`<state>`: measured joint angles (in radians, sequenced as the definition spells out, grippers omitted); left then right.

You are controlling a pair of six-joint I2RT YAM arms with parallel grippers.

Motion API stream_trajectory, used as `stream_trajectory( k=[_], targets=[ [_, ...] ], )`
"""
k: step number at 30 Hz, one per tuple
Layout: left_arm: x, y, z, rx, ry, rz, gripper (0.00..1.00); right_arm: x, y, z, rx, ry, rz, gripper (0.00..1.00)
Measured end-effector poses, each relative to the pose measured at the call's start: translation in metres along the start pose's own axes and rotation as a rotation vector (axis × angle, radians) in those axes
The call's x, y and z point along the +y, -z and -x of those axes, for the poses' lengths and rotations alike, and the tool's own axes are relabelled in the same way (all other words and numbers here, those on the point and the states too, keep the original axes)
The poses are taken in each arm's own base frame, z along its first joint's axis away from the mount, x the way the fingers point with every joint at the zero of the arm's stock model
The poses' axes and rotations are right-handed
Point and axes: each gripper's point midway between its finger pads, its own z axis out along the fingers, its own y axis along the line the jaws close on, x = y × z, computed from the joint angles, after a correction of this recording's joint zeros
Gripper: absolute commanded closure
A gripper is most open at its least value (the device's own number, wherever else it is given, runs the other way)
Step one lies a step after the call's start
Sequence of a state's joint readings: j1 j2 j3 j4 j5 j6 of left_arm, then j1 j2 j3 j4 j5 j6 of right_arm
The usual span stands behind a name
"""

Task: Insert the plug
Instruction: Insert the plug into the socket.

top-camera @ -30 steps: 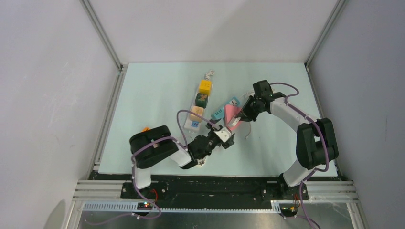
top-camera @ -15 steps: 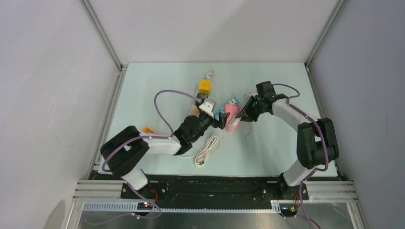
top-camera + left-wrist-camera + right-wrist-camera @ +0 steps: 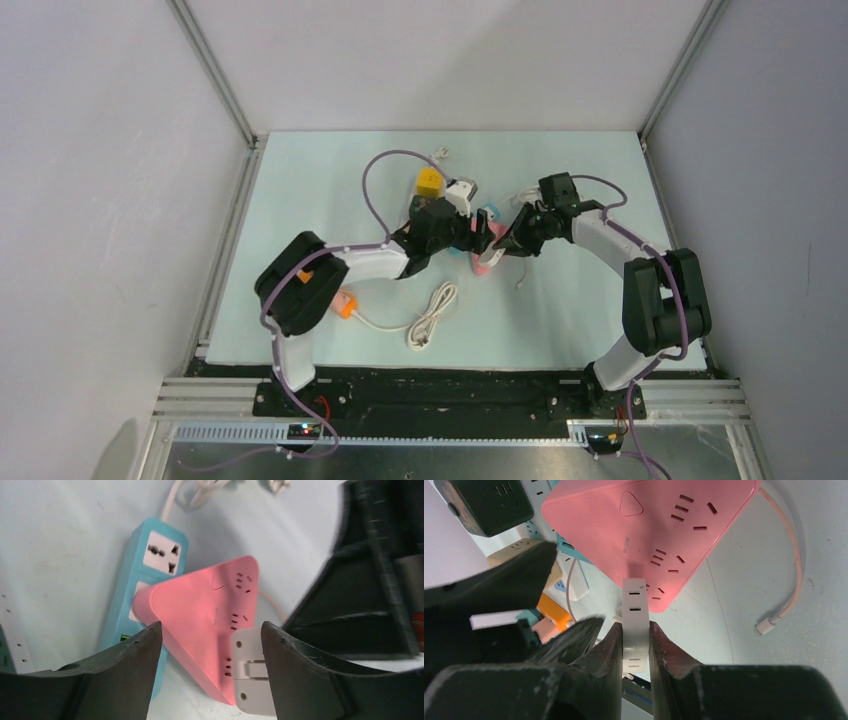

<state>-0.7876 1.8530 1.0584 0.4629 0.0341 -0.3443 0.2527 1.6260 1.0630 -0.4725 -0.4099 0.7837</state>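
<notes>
The pink triangular power strip [image 3: 649, 535] lies mid-table and partly over a teal power strip [image 3: 150, 575]. My right gripper [image 3: 634, 630] is shut on a white plug [image 3: 634, 605], whose front end is against the pink strip's near corner sockets. My left gripper [image 3: 210, 650] is open, its jaws on either side of the pink strip [image 3: 200, 615], and the white plug [image 3: 250, 672] shows beside its right finger. In the top view both grippers, left [image 3: 478, 232] and right [image 3: 506, 244], meet over the pink strip [image 3: 481, 262].
A yellow cube adapter [image 3: 430, 182] and other adapters on a white strip sit behind the left gripper. A coiled white cable [image 3: 432, 315] and an orange plug [image 3: 345, 303] lie near the front. A pink cable end [image 3: 766, 626] lies right of the strip.
My left arm has moved back from near mid-table at the pink strip, uncovering the orange plug. The right gripper has barely moved and still holds the plug.
</notes>
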Motion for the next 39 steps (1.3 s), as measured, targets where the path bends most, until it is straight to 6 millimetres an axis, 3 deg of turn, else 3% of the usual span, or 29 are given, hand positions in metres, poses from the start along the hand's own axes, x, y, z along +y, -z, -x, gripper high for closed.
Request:
stream_trajectory(
  k=[6,14,29,39],
  targets=[
    [0.027,-0.019,-0.032,0.13,0.051,0.058,0.29,-0.001,-0.001,-0.001,-0.002,0.021,0.024,1.0],
    [0.035,-0.025,-0.028,0.156,0.072,0.076,0.3,-0.001,-0.002,0.001,-0.003,0.028,0.044,1.0],
    [0.041,-0.033,-0.026,0.145,0.07,0.091,0.4,-0.001,-0.009,0.01,0.022,-0.015,0.079,1.0],
    [0.044,-0.034,-0.026,0.144,0.066,0.095,0.44,0.007,-0.009,0.015,0.037,-0.041,-0.074,1.0]
  ],
)
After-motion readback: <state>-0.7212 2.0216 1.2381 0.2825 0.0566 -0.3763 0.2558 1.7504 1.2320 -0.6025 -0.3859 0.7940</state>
